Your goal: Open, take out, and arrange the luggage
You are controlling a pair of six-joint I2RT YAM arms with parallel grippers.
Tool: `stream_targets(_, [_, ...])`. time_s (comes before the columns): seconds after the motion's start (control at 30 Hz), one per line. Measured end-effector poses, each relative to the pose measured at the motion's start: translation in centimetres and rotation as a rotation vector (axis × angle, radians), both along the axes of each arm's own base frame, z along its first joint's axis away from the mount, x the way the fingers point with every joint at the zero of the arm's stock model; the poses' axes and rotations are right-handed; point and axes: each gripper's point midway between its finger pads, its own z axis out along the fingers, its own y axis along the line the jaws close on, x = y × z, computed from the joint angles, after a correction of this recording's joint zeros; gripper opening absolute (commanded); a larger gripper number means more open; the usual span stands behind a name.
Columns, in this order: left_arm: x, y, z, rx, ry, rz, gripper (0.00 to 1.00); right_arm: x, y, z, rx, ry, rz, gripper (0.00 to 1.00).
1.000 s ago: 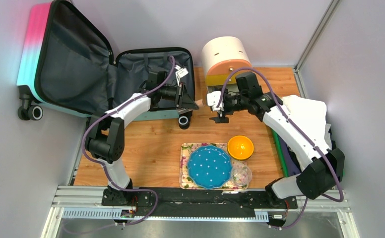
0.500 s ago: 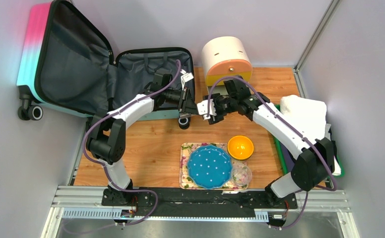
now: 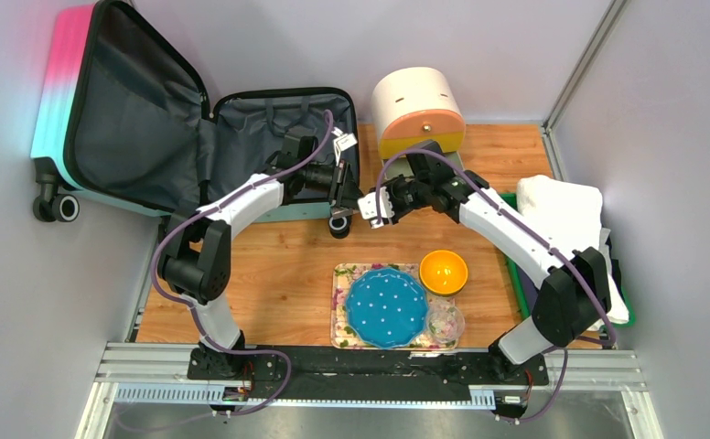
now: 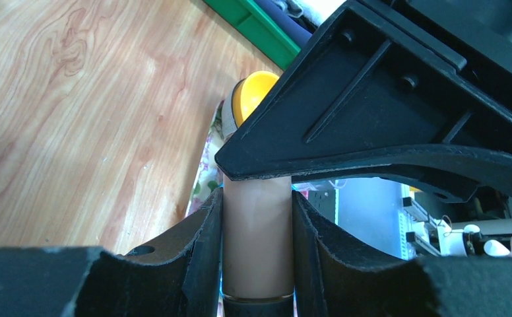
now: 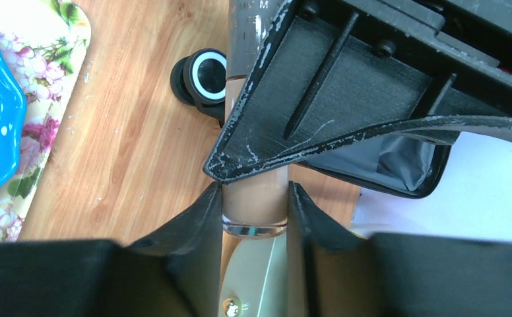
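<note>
Basically a handover: my left hand (image 3: 349, 192) grips a tan bottle (image 4: 256, 244) by one end, out over the counter (image 3: 278, 274), so my right hand (image 3: 376, 207) can take the free end. Right fingers (image 5: 194, 224) sit against both sides and it looks gripped, though firmness is hard to confirm. Luggage (image 3: 132, 119) lies open far left, lid propped on the wall.

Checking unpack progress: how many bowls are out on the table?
2. Orange bowl at the far right corner of the floral tray; clear glass bowl at its near right corner. Others could be hidden inside the luggage.
</note>
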Motion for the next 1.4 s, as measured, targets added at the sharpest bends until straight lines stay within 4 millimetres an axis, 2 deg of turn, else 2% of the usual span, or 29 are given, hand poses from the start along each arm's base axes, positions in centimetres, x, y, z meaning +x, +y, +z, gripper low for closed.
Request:
stream_targets(0.03, [0.0,0.0,0.0,0.002,0.0,0.002,0.2,0.1,0.0,0.0,-0.002,-0.005,0.0,0.0])
stream_targets(0.07, [0.1,0.0,0.0,0.003,0.0,0.004,0.28,0.1,0.0,0.0,-0.002,-0.007,0.001,0.0])
stream_targets(0.1, [0.1,0.0,-0.1,0.004,0.0,0.007,0.4,0.1,0.0,0.0,-0.004,-0.009,0.0,0.0])
stream_targets(0.13, [0.2,0.0,-0.1,0.007,0.001,0.012,0.58,0.2,0.0,0.0,-0.004,-0.012,-0.001,0.0])
stream_targets(0.27, [0.7,0.4,0.1,0.0,0.007,0.044,0.75,0.7,-0.8,-0.5,-0.016,-0.021,-0.031,0.0])
stream_targets(0.37, [1.3,1.7,0.8,-0.015,0.01,0.092,0.77,1.6,-2.6,-1.1,-0.031,-0.011,-0.081,0.0])
stream_targets(0.47, [3.2,3.5,1.8,-0.031,-0.025,0.157,0.78,3.4,-5.9,-1.1,-0.043,-0.014,-0.171,0.0])
stream_targets(0.6, [4.8,5.4,1.9,-0.026,-0.041,0.224,0.78,5.7,-10.6,-1.0,-0.071,-0.023,-0.299,0.0])
stream_targets(0.7, [5.2,5.8,1.8,-0.02,-0.043,0.242,0.78,7.3,-14.2,-1.3,-0.114,-0.036,-0.398,0.0])
stream_targets(0.8, [5.1,5.6,1.8,-0.017,-0.042,0.242,0.78,8.6,-16.4,-1.6,-0.159,-0.052,-0.461,0.0])
stream_targets(1.1, [5.3,5.5,1.7,-0.011,-0.045,0.252,0.78,12.7,-19.3,-5.3,-0.302,-0.03,-0.577,0.0])
stream_targets(1.3, [4.5,5.8,1.5,-0.006,-0.041,0.258,0.77,15.2,-20.2,-5.5,-0.334,-0.048,-0.624,0.0])
stream_targets(1.4, [4.4,5.8,1.4,-0.004,-0.039,0.259,0.78,16.0,-20.3,-5.5,-0.341,-0.06,-0.633,0.16])
